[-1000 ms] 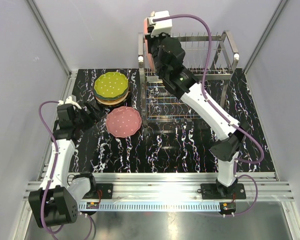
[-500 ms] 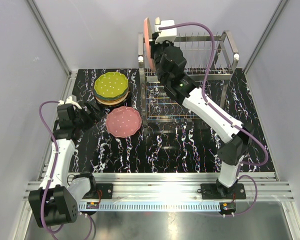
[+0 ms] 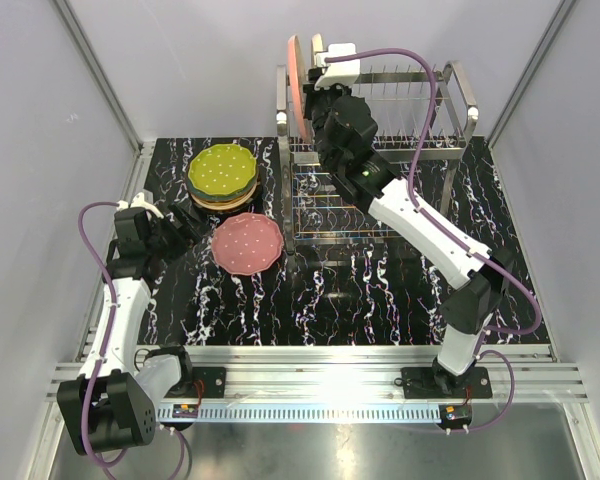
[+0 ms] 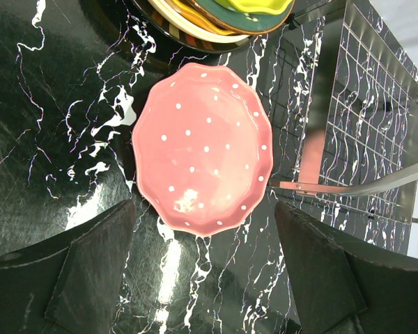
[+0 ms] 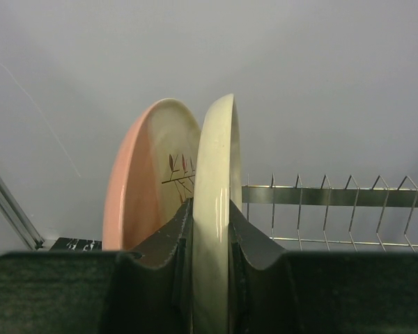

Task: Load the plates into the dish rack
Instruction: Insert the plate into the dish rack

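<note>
The right pincer (image 5: 210, 236) clamps a cream plate (image 5: 216, 160) upright by its rim; a pink plate (image 5: 143, 188) stands just left of it, rack (image 5: 320, 196) tines below right; best lowered straight, kept vertical, into the neighbouring slot; the left pincer (image 4: 205, 278) gapes empty over a dotted plate (image 4: 202, 146).

The right gripper (image 3: 320, 80) holds a cream plate (image 3: 318, 46) beside a pink plate (image 3: 294, 75) at the dish rack's (image 3: 450, 110) left end (dotted pink plate (image 3: 247, 243) lies nearer).
</note>
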Robot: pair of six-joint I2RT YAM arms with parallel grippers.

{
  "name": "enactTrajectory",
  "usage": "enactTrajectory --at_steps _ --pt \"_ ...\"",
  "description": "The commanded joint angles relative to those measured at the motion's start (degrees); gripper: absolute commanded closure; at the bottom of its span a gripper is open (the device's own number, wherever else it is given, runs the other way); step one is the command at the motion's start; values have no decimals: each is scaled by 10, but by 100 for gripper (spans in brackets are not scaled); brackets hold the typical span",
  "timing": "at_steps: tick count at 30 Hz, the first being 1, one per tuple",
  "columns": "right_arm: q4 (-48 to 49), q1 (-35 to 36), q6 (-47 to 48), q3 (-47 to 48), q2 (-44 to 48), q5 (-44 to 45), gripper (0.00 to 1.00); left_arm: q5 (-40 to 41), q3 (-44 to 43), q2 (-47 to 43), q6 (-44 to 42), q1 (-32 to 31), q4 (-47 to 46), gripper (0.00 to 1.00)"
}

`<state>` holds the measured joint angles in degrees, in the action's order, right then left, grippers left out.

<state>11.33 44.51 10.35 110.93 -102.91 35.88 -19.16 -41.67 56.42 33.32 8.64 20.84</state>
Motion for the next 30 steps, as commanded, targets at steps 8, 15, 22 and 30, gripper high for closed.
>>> enactTrajectory --at_steps 8,15,22,30 --pt "41 0 -22 15 35 -5 65 -19 -17 4 6 4 -31 15" --pt "32 -1 -30 19 32 -6 59 -23 -16 4 7 6 -33 15" --pt "28 0 -39 23 39 -9 56 -24 -15 4 7 5 -34 14" --pt "25 0 -60 10 61 -21 54 -24 -16 4 8 6 -33 14"
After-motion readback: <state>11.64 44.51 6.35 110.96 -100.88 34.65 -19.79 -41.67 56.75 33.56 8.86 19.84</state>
